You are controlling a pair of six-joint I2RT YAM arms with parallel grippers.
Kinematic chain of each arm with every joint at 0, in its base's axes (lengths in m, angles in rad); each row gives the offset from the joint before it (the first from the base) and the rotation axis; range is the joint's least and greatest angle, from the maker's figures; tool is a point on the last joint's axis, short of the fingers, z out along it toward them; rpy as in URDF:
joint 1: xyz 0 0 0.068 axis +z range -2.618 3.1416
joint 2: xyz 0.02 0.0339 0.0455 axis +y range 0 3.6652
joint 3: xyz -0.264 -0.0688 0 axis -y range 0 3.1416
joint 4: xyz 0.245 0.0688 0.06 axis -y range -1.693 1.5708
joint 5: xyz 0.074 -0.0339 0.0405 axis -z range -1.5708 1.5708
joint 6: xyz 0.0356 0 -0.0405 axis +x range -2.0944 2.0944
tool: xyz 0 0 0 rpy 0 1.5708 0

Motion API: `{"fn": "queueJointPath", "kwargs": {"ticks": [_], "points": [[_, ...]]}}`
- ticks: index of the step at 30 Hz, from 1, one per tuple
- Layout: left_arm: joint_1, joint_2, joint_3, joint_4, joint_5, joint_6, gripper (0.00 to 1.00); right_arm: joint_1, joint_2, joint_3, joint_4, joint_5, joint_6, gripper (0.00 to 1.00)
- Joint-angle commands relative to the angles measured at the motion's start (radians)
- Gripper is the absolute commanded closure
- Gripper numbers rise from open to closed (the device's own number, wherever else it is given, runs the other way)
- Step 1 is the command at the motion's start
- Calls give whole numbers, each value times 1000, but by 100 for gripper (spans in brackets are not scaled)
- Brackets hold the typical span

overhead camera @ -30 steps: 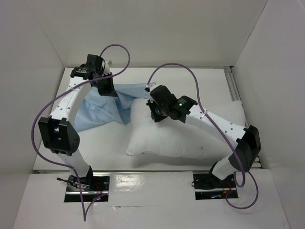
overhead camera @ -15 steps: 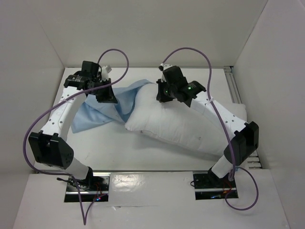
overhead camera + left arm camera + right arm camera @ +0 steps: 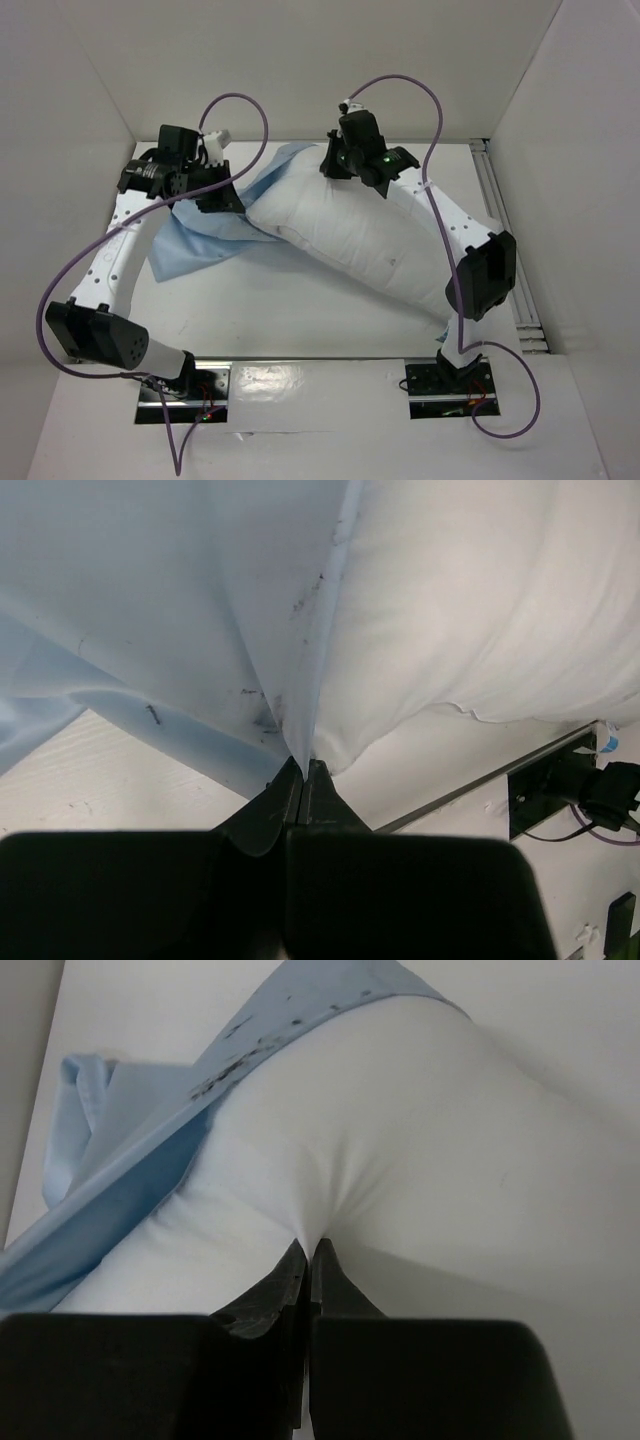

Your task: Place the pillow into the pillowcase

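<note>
L: your left claw (image 3: 303, 772) pinched tight on pillowcase (image 3: 195, 248) fold, 10 o'clock of table (image 3: 280, 315) | R: your right claw (image 3: 308, 1256) clamped on pillow (image 3: 350, 238) corner, 12 o'clock | pillow lies 11 to 4 o'clock, far end touching pillowcase

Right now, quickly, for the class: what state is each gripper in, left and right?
Left gripper: closed, pinching the pillowcase.
Right gripper: closed, pinching the pillow.
</note>
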Motion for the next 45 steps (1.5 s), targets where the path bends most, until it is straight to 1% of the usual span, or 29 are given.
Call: {"fn": "queueJointPath", "kwargs": {"ticks": [1, 4, 6, 7, 12, 15, 17, 19, 21, 22, 23, 25, 26, 28, 30, 31, 32, 33, 34, 35, 37, 38, 39, 40, 41, 42, 43, 44, 45], "points": [[-4, -67, 48, -34, 4, 23, 100, -10, 33, 133, 120, 66, 38, 100], [-4, -67, 48, -34, 54, 23, 100, -10, 96, 181, 102, 103, 47, 100], [-4, -67, 48, -34, 76, 23, 100, -10, 130, 181, 101, 150, 47, 100], [-4, -67, 48, -34, 76, 23, 100, 1, 166, 191, 88, 159, 47, 100], [-13, -67, 39, -25, 89, 23, 100, 20, 250, 213, 51, 213, 47, 100], [-13, -67, 39, -25, 89, 23, 100, 62, 270, 195, 31, 230, 23, 100], [-13, -54, 39, 14, 129, 9, 100, 116, 270, 157, 31, 258, 7, 100], [-13, -31, 39, 28, 151, -12, 100, 176, 247, 136, 19, 313, -5, 100], [-13, -11, 51, 28, 160, -13, 100, 208, 215, 83, 5, 322, 5, 100], [-13, 0, 61, 28, 160, -22, 100, 236, 164, 52, 20, 322, 6, 100], [-13, 12, 62, 28, 160, -22, 100, 250, 136, -13, 46, 322, 18, 100], [-13, 13, 71, 14, 160, -22, 100, 260, 84, -71, 46, 331, 30, 100], [-13, 13, 51, 14, 160, -22, 100, 271, 37, -125, 55, 331, 48, 100], [-22, -13, 23, 14, 151, -22, 100, 271, -2, -175, 55, 319, 59, 100], [-23, -33, -13, 24, 186, -22, 100, 271, -45, -247, 101, 287, 72, 100], [-36, -34, -23, 35, 206, -22, 97, 271, -45, -270, 120, 275, 72, 100], [-45, -34, -23, 35, 220, -4, 81, 271, -45, -290, 143, 264, 72, 100], [-46, -9, -23, 35, 220, -3, 51, 271, -45, -313, 143, 255, 72, 100], [-46, 6, -23, 14, 185, 6, 42, 259, -36, -313, 155, 233, 81, 100], [-46, 23, 18, 0, 172, 6, 34, 259, -25, -330, 175, 223, 81, 100], [-46, 69, 58, -9, 146, 6, 30, 259, -25, -353, 195, 201, 81, 100], [-46, 78, 86, -20, 92, -3, 30, 259, -16, -353, 195, 189, 81, 100], [-46, 78, 97, -20, 58, -16, 36, 259, -16, -353, 195, 189, 81, 100], [-46, 94, 97, -20, 13, -29, 46, 259, -5, -353, 195, 189, 81, 100], [-46, 109, 110, -20, -49, -39, 46, 259, -5, -353, 195, 189, 81, 100], [-46, 118, 111, -20, -59, -39, 44, 259, -5, -353, 195, 189, 81, 100], [-46, 131, 111, -11, -73, -39, 36, 259, -5, -353, 195, 189, 81, 100], [-61, 152, 120, -11, -116, -28, 28, 259, -14, -353, 195, 189, 81, 100], [-61, 152, 120, -11, -156, -28, 26, 259, -14, -353, 195, 198, 81, 100]]}}
